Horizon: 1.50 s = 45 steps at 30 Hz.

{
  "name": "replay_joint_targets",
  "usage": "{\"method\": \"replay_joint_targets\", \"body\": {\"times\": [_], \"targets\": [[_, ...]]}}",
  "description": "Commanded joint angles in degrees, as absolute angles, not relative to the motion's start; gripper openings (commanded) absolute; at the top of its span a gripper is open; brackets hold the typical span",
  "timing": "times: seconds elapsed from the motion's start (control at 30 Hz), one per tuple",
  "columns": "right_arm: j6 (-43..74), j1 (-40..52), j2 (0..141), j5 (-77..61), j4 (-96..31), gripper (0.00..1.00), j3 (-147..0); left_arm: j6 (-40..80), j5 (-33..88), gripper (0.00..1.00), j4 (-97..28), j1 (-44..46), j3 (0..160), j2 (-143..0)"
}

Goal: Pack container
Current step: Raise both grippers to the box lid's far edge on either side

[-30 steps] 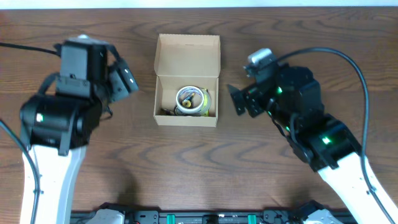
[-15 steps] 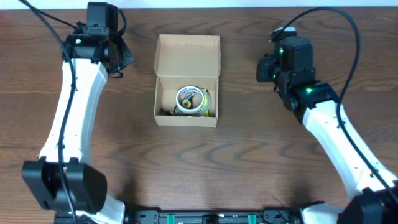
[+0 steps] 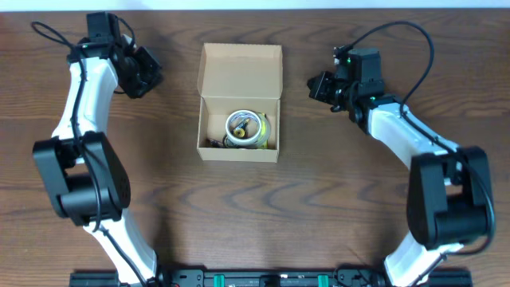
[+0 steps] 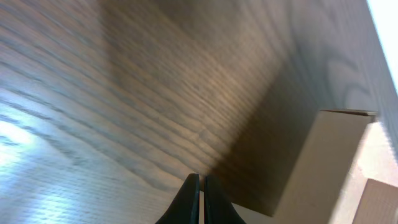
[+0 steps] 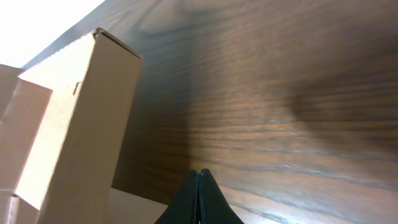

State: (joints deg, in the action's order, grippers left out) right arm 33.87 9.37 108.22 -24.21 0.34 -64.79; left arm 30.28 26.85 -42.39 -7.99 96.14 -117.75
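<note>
Both arms were extended since a second ago and brought down to flank the box. Box and contents were not shifted.

Overhead: the container (image 3: pixel 239 155) was sat mid-table on the wood table (image 3: pixel 239 215), with the flap lid (image 3: pixel 241 70) laid open toward the far edge. A tape roll (image 3: pixel 243 127) and small bits were seen inside. The left gripper (image 3: pixel 147 70) was parked left of the flap and the right gripper (image 3: pixel 319 86) right of it. Neither was touching cardboard.

Left wrist: the left gripper (image 4: pixel 201 185) was clenched, tips pressed together, nothing held. The container (image 4: pixel 314 162) side wall was seen ahead and to the right, apart from the tips.

Right wrist: the right gripper (image 5: pixel 198 182) was likewise clenched on nothing. The container (image 5: pixel 81 130) was seen to the left, near but not touched.

Step judged: lid to be closed. The flap would best be caught from behind its free edge and pushed forward over the hinge with closed tips. The body should be braced by the other arm so the box is not slid. Whether the roll clears the rim could not be told, so the lid should be pressed down gently.
</note>
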Motion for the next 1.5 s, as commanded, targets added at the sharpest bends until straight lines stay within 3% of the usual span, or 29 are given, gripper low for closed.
{"method": "replay_joint_targets", "body": {"times": [0.0, 0.43, 1.03, 1.47], "targets": [[40.2, 7.6, 111.6, -32.8, 3.2, 0.01, -65.6, 31.9, 33.9, 0.06, -41.2, -8.0, 96.8, -120.6], [55.3, 7.2, 123.0, -43.9, 22.8, 0.01, -65.6, 35.6, 47.4, 0.06, -35.8, -7.8, 96.8, -129.0], [57.2, 10.3, 123.0, -40.7, 25.2, 0.01, -65.9, 39.5, 49.8, 0.06, -30.3, -2.8, 96.8, -130.8], [55.5, 12.4, 123.0, -42.6, 27.7, 0.01, -72.2, 38.8, 59.0, 0.06, -28.2, -3.0, 96.9, -130.7]]}}
